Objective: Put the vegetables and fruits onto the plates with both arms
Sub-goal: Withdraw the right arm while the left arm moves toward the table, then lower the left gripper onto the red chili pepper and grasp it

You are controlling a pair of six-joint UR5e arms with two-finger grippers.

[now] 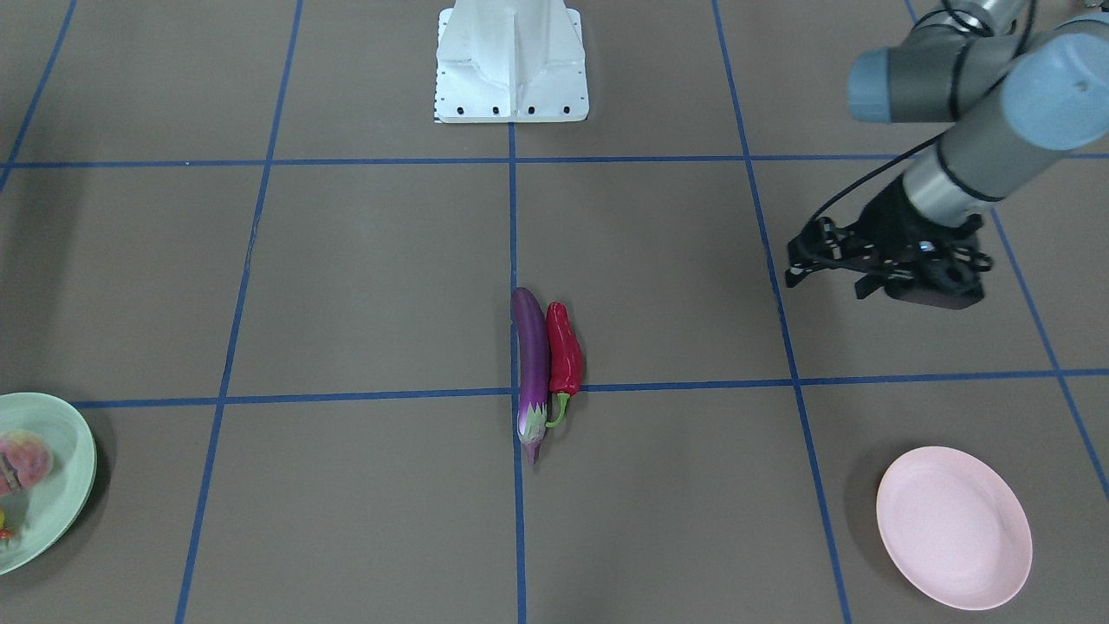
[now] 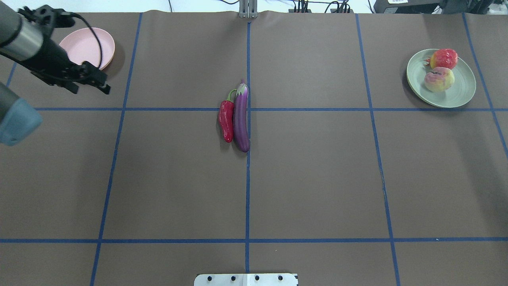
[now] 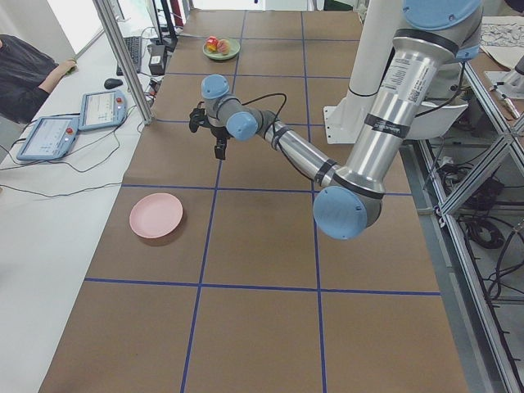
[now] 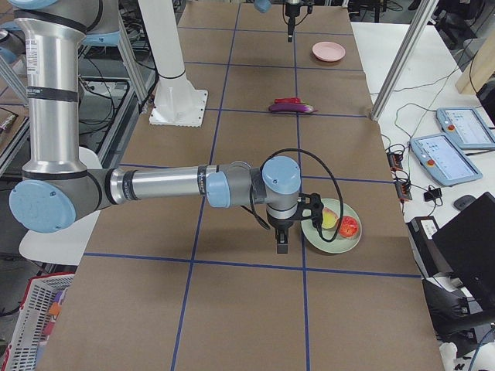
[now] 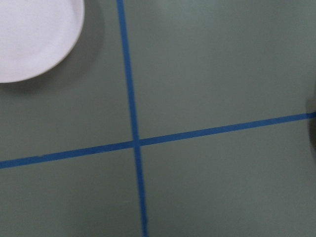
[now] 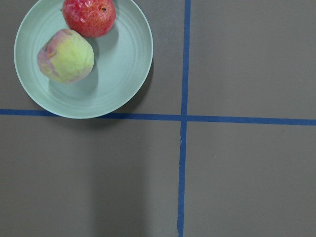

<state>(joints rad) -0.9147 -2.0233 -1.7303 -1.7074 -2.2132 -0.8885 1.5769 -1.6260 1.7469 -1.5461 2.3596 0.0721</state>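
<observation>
The left hand [image 2: 90,89], fingers apart and empty, hovers well left of the eggplant [image 2: 241,117], by the bare pink plate [image 2: 79,47]; the right hand cannot be judged apart or together. Both fruits [image 2: 439,79] sit on the green plate [image 2: 456,93], far right of the eggplant. The eggplant and the chili [image 2: 226,119] touching it await plating.

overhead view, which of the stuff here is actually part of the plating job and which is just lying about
Part of the job: eggplant, chili pepper, pink plate, green plate, red-orange fruit, yellow-pink fruit, left tool.

Just lying about: cables and equipment along the far edge, white base block.
</observation>
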